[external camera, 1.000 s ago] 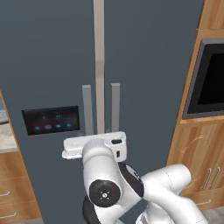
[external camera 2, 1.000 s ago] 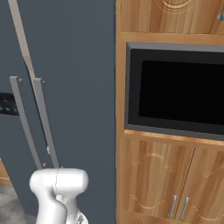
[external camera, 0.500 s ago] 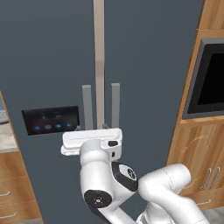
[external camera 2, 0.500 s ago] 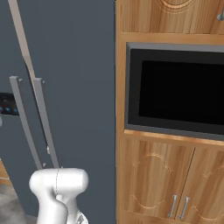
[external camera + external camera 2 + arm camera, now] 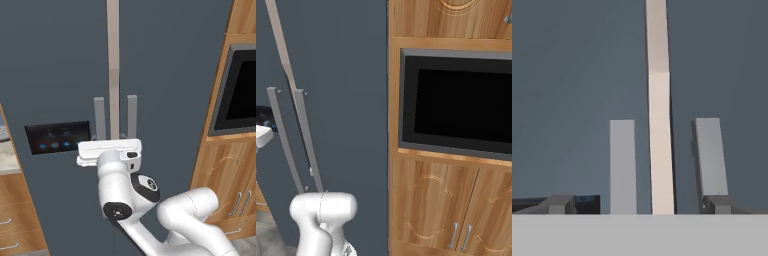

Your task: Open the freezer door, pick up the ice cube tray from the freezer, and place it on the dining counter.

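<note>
Freezer door (image 5: 55, 75) shut, flush with the plain grey door (image 5: 175, 75) to its right; pale seam strip (image 5: 659, 140) runs vertically between them. Black panel (image 5: 57, 137) with blue lights sits on the freezer door at about 9 o'clock from the hand in the left base view.

Two grey bar handles flank the seam: freezer handle (image 5: 622, 167) left of it, other door's handle (image 5: 711, 157) right of it.

Gripper (image 5: 638, 204) faces the doors, jaws spread wide, holding nothing. In the hand view the freezer handle stands between the two finger tips (image 5: 558, 204), nearer the left one; the right tip lies at the foot of the other handle. Contact with either handle: cannot tell.

Wooden cabinet with built-in black oven (image 5: 456, 107) at 3 o'clock of the fridge
</note>
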### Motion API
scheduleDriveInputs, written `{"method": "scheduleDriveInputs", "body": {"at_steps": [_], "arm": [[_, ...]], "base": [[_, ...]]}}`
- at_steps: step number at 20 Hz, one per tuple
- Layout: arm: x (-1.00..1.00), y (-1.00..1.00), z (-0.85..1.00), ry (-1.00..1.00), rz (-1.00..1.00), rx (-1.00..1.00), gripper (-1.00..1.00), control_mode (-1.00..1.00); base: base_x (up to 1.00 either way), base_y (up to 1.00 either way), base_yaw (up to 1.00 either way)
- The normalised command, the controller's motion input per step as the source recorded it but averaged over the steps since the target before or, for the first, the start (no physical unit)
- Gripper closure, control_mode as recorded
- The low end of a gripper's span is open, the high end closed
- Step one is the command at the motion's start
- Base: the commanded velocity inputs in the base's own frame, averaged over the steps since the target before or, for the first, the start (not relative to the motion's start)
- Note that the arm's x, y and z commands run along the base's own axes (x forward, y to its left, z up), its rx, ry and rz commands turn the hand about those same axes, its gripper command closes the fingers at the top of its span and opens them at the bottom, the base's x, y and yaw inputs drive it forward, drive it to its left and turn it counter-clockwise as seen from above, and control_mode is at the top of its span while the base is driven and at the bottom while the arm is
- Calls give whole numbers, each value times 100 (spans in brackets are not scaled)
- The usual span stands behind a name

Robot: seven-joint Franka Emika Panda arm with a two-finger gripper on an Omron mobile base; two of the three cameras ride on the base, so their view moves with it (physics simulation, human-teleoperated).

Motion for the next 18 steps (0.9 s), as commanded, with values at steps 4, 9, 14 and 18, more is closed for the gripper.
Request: {"method": "scheduleDriveInputs", "body": {"at_steps": [4, 9, 14, 18], "arm": [[37, 10, -10, 0, 0, 0, -100, -100], [36, 19, -7, 0, 0, 0, -100, -100], [29, 19, 0, 0, 0, 0, -100, -100], [28, 8, 0, 0, 0, 0, -100, -100]], "base": [[0, 0, 0], [0, 0, 0], [0, 0, 0], [0, 0, 0]]}}
